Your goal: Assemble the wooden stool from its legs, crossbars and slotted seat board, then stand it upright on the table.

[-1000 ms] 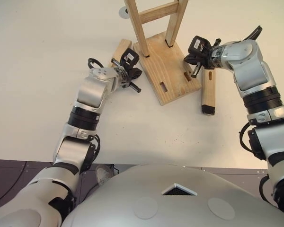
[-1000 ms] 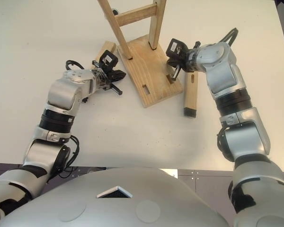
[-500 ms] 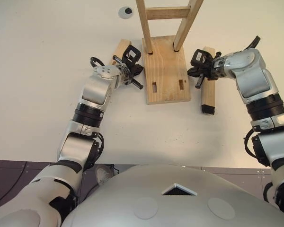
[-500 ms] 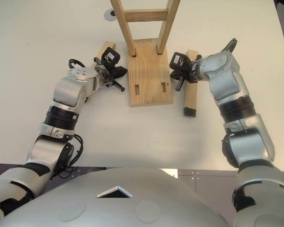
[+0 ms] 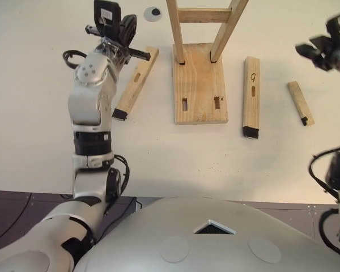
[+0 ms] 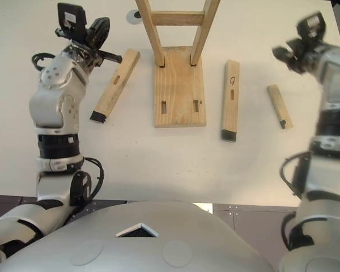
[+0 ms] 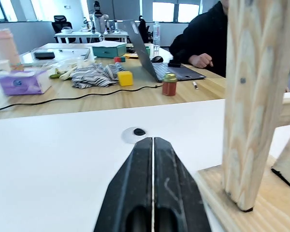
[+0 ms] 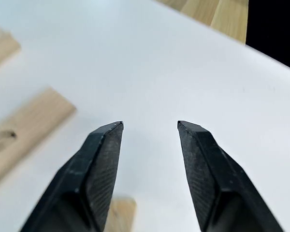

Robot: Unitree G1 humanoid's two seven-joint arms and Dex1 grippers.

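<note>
The slotted seat board [image 5: 196, 85] lies flat mid-table, with two legs [image 5: 176, 31] standing in its far slots and a crossbar [image 5: 203, 15] joining them. One loose leg [image 5: 135, 82] lies to its left, another loose leg [image 5: 250, 96] to its right, and a short crossbar [image 5: 300, 102] farther right. My left gripper [image 5: 147, 55] is raised over the far end of the left loose leg, shut and empty; its fingers [image 7: 153, 145] sit pressed together beside an upright leg [image 7: 253, 96]. My right gripper [image 8: 150, 126] hangs open above the table at the far right, near the short crossbar.
A small round grey disc with a dark centre [image 5: 153, 11] sits on the white table beyond the left loose leg. The table's front edge [image 5: 215, 198] runs close to me. Bare tabletop lies in front of the seat board.
Both arms have lifted away from the seat board, the left up and to the far left, the right out to the far right. The loose legs and short crossbar now lie uncovered.
</note>
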